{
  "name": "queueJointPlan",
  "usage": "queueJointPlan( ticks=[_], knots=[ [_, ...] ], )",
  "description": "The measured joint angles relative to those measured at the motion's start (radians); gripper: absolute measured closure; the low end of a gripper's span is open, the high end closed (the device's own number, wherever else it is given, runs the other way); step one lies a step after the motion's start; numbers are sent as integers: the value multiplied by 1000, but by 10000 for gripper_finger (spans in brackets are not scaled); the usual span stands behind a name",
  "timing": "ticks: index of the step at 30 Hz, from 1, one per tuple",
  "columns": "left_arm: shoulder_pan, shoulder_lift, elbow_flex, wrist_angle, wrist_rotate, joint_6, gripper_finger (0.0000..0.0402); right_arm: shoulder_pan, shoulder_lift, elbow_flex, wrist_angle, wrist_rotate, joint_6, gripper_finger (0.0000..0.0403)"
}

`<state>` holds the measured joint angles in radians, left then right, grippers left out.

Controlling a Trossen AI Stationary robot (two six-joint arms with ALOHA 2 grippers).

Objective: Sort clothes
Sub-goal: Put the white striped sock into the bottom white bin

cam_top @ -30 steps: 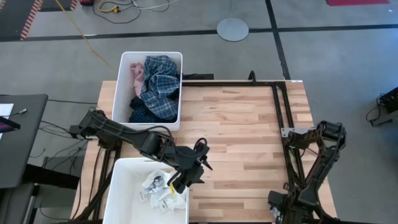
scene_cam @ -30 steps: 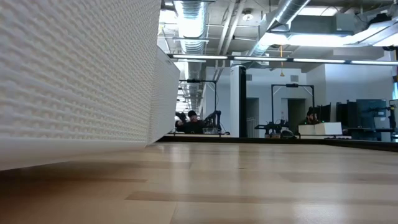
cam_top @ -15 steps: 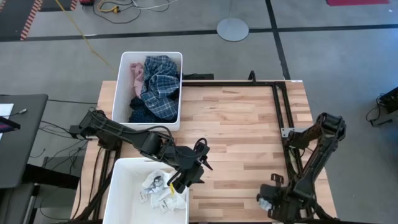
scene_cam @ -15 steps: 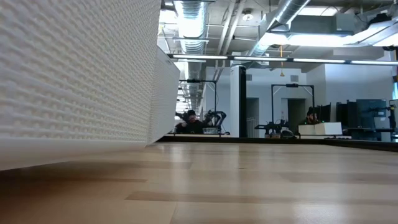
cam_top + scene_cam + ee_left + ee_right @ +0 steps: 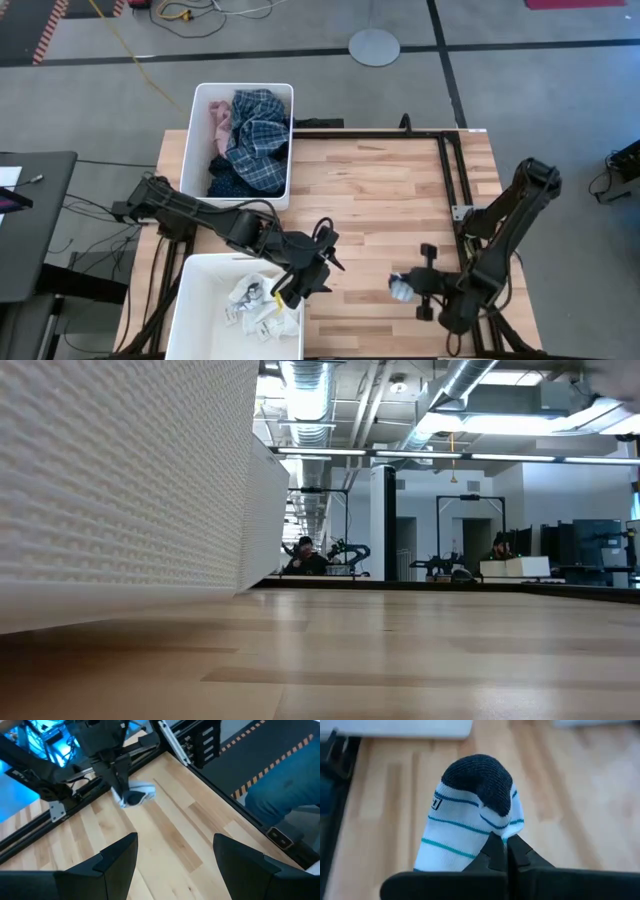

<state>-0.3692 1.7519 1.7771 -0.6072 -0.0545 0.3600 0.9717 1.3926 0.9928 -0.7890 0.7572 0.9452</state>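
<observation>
My right gripper (image 5: pixel 413 286) is shut on a white sock with teal stripes and a dark toe (image 5: pixel 470 810), held above the table's near right part; the sock also shows in the left wrist view (image 5: pixel 134 795). My left gripper (image 5: pixel 308 270) is open and empty at the right rim of the near white bin (image 5: pixel 190 310), which holds several white socks (image 5: pixel 255 303). The far white bin (image 5: pixel 200 100) holds a pink shirt (image 5: pixel 217 122), a blue plaid shirt (image 5: pixel 258 140) and a navy dotted piece (image 5: pixel 225 182). My right gripper pinches the striped sock between its two fingers at a fold of the fabric just below the dark toe (image 5: pixel 501 836). The fingers slant down toward the table's left. The sock sticks out past the fingertips, lifted clear of the table.
A black metal frame (image 5: pixel 450 170) runs along the table's far and right sides. The bare wooden tabletop (image 5: pixel 380 200) lies between the two arms. A person in blue trousers (image 5: pixel 285 785) shows beyond the table edge in the left wrist view.
My right arm has swung out from the table's near right corner toward the table's left, carrying the striped sock over the tabletop.
</observation>
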Motion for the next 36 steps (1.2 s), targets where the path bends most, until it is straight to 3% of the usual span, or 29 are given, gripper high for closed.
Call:
queueJointPlan(
  ticks=[7,16,28,36],
  knots=[
    [17,0,0,52,0,6,148,-116,-34,0,202,49,-343,403],
    [21,0,0,92,-1,153,148,-206,-34,0,517,29,-716,403],
    [32,0,0,141,-4,175,148,-311,-34,0,768,-1,-980,403],
    [47,0,0,131,-25,212,148,-357,-34,0,847,-105,-1041,403]
  ],
)
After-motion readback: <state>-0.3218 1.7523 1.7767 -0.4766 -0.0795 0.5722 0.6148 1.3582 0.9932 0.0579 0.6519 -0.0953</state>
